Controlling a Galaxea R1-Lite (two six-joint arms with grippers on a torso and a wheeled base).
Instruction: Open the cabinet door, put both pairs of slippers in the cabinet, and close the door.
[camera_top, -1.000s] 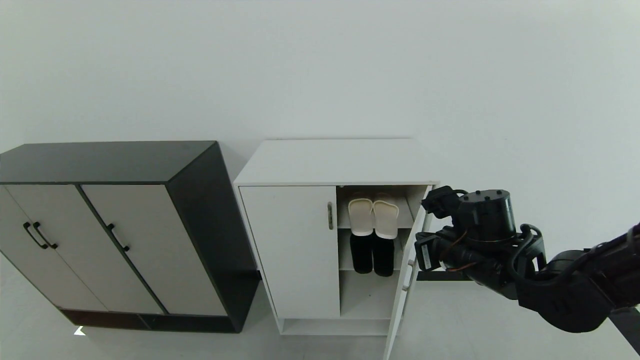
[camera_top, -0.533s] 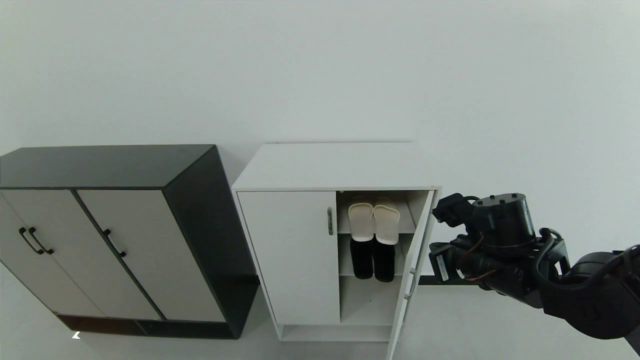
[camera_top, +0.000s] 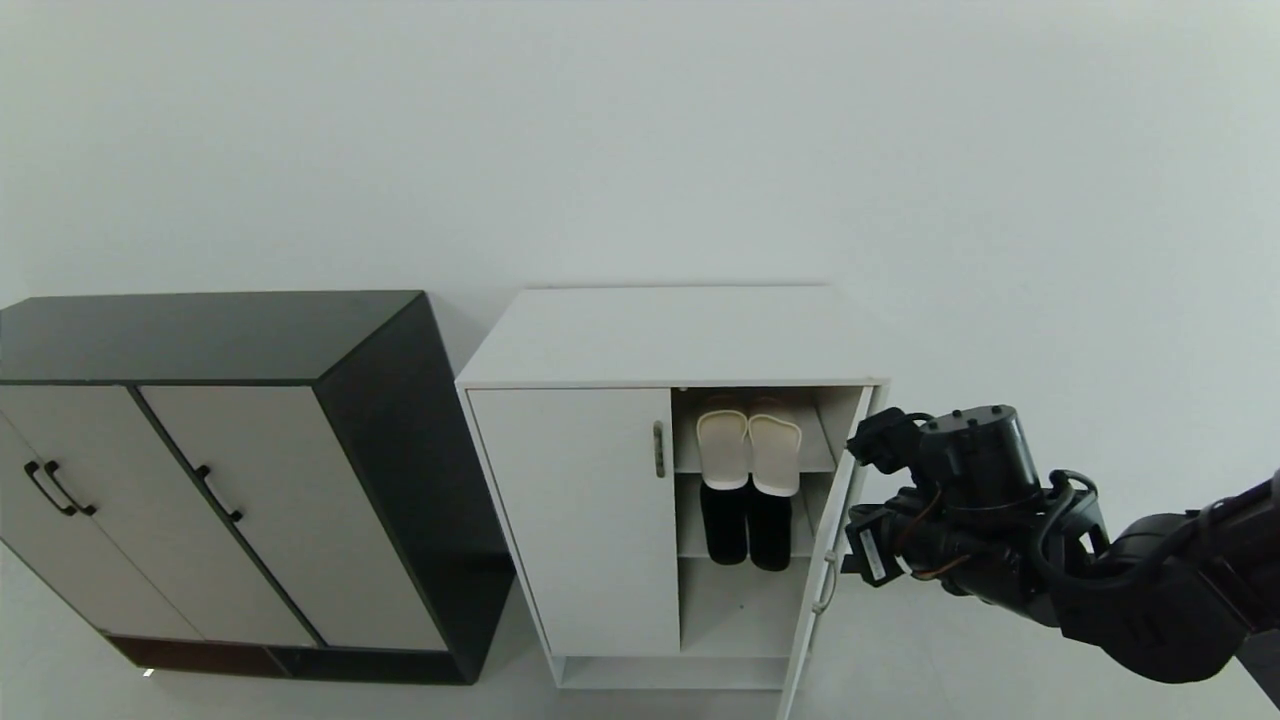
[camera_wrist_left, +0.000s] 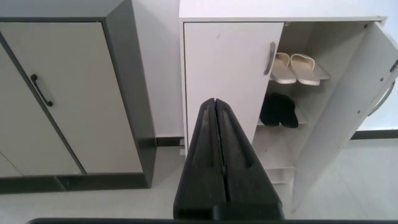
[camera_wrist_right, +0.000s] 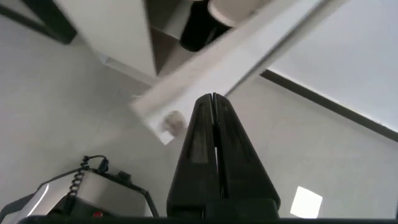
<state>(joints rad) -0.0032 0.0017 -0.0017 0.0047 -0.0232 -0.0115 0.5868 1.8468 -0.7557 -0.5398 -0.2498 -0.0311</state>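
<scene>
The right arm (camera_top: 1100, 580) is stretched in from the right, its wrist level with the middle of the open door (camera_top: 838, 500) of the white cabinet (camera_top: 660, 335) and just right of it. In the head view the wrist housing is what is seen, and the fingers cannot be made out behind it. In the right wrist view the right gripper (camera_wrist_right: 213, 97) is seen with both fingers pressed flat together, nothing between them, the tip right at the door's edge; whether it touches cannot be told. A small round fitting (camera_wrist_right: 173, 122) is seen on the door close to the tip.

The left gripper (camera_wrist_left: 215, 102) is seen in its own wrist view, fingers likewise closed on nothing, held well back from the cabinet and pointed at its shut left door (camera_top: 575, 510).

The white slippers (camera_top: 750, 450) lie side by side on the top shelf, the black slippers (camera_top: 745, 525) on the shelf below, toes outward; the bottom shelf is bare. The open door is swung out toward the near right, edge-on in the head view, its handle (camera_top: 828, 585) on the outer face. In the left wrist view the door's inner face is shown instead. A black cabinet (camera_top: 200, 335) with three shut doors stands just left.
</scene>
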